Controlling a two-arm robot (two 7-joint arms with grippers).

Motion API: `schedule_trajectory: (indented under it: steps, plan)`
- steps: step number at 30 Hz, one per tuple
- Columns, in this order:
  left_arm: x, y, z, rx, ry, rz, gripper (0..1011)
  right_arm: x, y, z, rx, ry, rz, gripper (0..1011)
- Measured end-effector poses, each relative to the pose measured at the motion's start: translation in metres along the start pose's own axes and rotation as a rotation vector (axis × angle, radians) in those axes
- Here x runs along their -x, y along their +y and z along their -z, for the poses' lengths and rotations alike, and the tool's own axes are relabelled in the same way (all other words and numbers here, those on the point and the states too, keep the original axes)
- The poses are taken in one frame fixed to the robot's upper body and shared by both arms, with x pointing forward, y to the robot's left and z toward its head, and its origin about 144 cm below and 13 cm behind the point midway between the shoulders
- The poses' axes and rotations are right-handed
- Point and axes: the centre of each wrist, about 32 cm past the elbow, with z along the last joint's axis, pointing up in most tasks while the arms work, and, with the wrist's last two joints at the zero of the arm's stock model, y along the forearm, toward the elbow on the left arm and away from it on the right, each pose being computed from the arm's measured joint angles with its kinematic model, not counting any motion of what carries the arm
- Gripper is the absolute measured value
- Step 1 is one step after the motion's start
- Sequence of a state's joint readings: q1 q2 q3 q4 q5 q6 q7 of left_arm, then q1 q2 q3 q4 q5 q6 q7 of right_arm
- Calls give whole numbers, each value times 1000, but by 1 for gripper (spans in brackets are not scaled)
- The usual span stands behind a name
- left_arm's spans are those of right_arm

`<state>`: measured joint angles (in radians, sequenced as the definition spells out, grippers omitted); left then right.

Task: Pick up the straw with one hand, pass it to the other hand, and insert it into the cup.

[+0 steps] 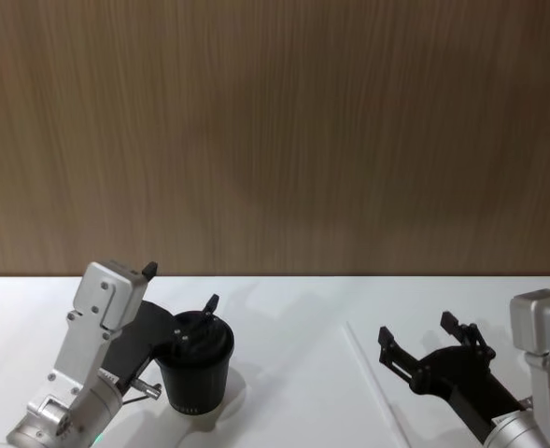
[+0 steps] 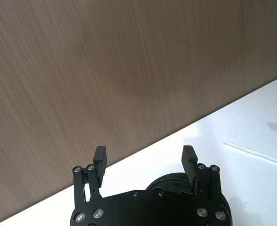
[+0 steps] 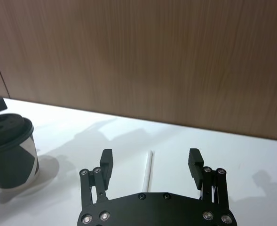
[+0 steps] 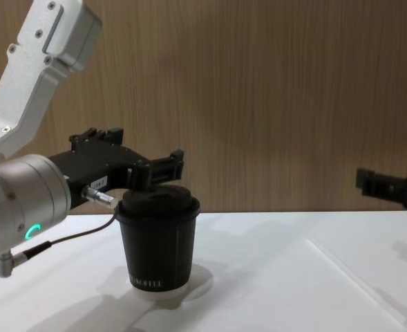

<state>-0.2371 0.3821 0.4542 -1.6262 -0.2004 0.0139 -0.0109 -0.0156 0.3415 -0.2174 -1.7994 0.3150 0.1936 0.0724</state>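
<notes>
The straw [image 1: 373, 378] lies flat on the white table, right of the cup [image 1: 198, 369], a black paper cup with a domed lid. My right gripper [image 1: 416, 329] hovers open just right of the straw. In the right wrist view the straw [image 3: 148, 169] lies below and between the spread fingers of the right gripper [image 3: 150, 157], with the cup [image 3: 9, 150] farther off. My left gripper [image 1: 181, 287] is open just above the cup's lid, with nothing in it. From the chest, the left gripper [image 4: 144, 146] sits over the cup [image 4: 158, 238].
A white table [image 1: 293, 308] meets a wood-panel wall [image 1: 275, 131] close behind. Left of the cup, a cable and a silver plug [image 4: 99, 197] hang from my left wrist. Open table surface lies between the cup and the straw.
</notes>
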Motion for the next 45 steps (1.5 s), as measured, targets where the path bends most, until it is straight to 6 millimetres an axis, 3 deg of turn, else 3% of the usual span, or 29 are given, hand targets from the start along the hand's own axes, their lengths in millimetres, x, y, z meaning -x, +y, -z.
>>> schedule_trajectory:
  steps: [10,22,45]
  plan:
    - [0,0,0,0,0,0,1003,5,1,-7,126,20,-15,1001]
    - [0,0,0,0,0,0,1003,25,13,-13,314,11,-17,1001]
    - [0,0,0,0,0,0,1003,41,25,-15,420,-19,85,1001]
